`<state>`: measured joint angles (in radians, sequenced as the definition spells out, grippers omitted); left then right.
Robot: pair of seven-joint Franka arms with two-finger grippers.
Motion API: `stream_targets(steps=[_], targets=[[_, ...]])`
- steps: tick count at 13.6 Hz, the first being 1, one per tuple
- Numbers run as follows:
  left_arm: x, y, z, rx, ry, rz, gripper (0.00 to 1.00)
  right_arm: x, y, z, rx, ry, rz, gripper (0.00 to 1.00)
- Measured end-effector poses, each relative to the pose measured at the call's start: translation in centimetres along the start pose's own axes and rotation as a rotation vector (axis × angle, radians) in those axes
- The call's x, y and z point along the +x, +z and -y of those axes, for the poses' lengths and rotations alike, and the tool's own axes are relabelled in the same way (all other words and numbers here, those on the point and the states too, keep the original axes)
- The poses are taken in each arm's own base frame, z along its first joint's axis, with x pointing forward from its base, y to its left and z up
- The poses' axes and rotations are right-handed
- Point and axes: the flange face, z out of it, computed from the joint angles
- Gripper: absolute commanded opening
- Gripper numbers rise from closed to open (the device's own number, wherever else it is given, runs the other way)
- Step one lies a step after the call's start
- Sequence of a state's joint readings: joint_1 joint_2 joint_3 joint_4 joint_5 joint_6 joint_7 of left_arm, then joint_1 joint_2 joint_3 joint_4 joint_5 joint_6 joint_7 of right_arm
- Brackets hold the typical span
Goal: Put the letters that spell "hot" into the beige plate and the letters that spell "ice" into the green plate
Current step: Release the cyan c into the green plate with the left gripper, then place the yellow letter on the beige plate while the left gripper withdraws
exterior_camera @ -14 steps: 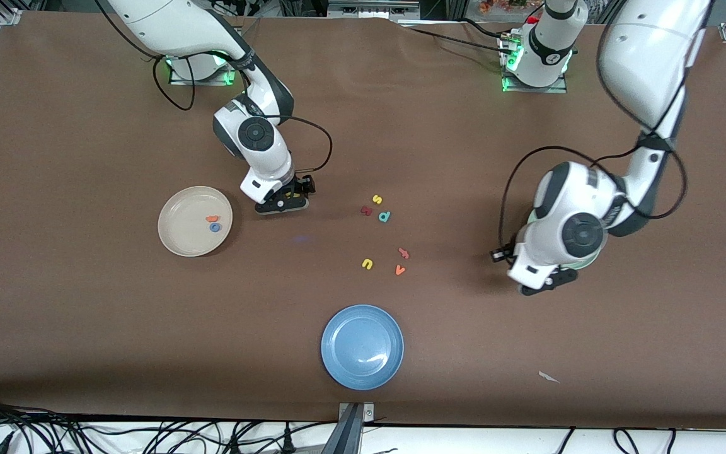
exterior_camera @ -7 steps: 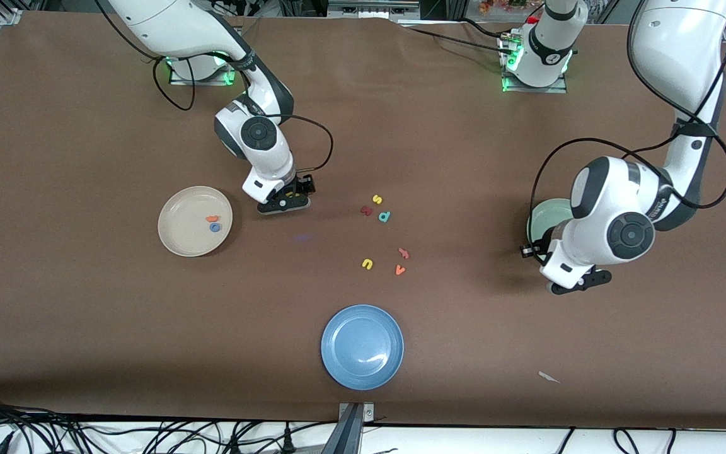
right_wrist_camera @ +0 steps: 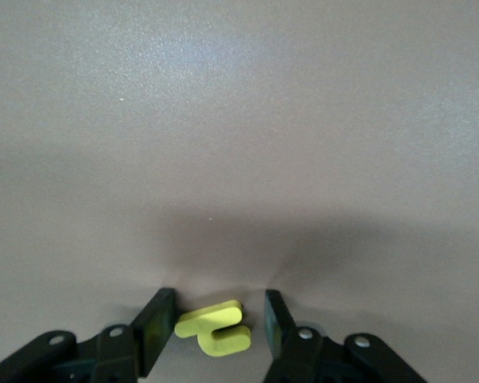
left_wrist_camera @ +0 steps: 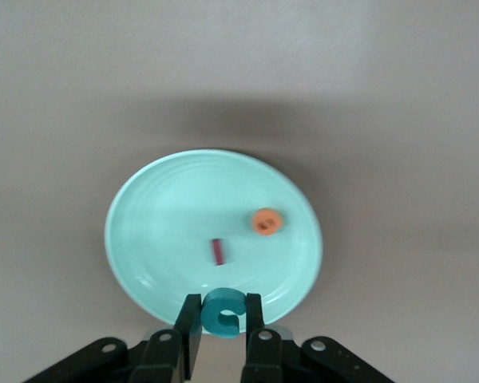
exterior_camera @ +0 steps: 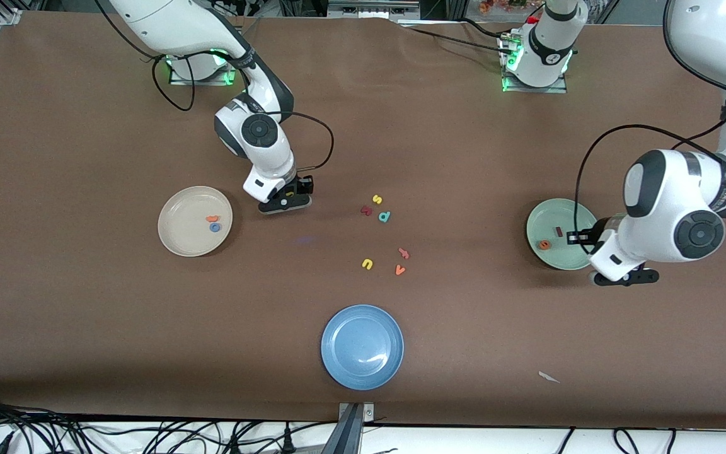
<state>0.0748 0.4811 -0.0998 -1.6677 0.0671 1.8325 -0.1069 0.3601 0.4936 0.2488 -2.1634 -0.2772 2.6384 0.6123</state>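
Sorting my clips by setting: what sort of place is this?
Likely a robotics lab bench: a brown-covered table framed by aluminium rails, loose cables along its edge, and toy letters and plates as test props.

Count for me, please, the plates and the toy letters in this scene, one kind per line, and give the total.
Plates: 3 (beige plate, green plate, blue plate)
Toy letters: 12 (2 in the beige plate, 2 in the green plate, 6 loose on the table, teal c held by the left gripper, yellow h between the open right gripper)
Total: 15
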Motion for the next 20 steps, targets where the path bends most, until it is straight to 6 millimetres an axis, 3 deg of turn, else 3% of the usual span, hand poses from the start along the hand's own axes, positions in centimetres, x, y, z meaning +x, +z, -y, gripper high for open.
stream_targets(steps=[6, 7, 9, 11, 12, 13, 14, 17, 19, 20], targets=[[-0.9, 6.6, 7.5, 0.013, 0.059, 0.034, 0.15, 0.0, -0.1, 0.0, -0.001, -0.004, -0.003, 0.46], [-1.0, 7.9, 8.0, 0.012, 0.060, 0.018, 0.17, 0.0, -0.1, 0.0, -0.002, -0.005, -0.003, 0.45], [-1.1, 10.4, 8.0, 0.007, 0.060, -0.002, 0.18, 0.0, -0.1, 0.1, -0.002, -0.006, -0.004, 0.31], [-1.0, 11.6, 7.4, -0.024, 0.047, -0.013, 0.26, 0.1, -0.4, 0.1, -0.003, -0.011, -0.010, 0.17], [-0.9, 11.8, 7.2, -0.036, 0.042, -0.016, 0.47, 0.0, -0.4, 0.1, -0.005, -0.015, -0.011, 0.15], [-0.8, 12.0, 7.0, -0.041, 0.041, -0.016, 0.87, 0.0, -0.4, 0.1, -0.006, -0.017, -0.011, 0.13], [-0.8, 12.0, 7.0, -0.043, 0.040, -0.018, 1.00, 0.0, -0.4, 0.1, -0.006, -0.018, -0.012, 0.13], [-0.7, 11.4, 7.0, -0.042, 0.039, -0.028, 1.00, 0.0, -0.4, 0.2, -0.007, -0.025, -0.012, 0.12], [-0.8, 9.0, 7.0, -0.042, 0.040, -0.048, 1.00, 0.1, -0.5, -0.1, -0.011, -0.049, -0.011, 0.12], [-0.9, 6.6, 7.0, -0.041, 0.043, -0.056, 1.00, 0.4, -0.7, -0.7, -0.022, -0.056, -0.004, 0.12]])
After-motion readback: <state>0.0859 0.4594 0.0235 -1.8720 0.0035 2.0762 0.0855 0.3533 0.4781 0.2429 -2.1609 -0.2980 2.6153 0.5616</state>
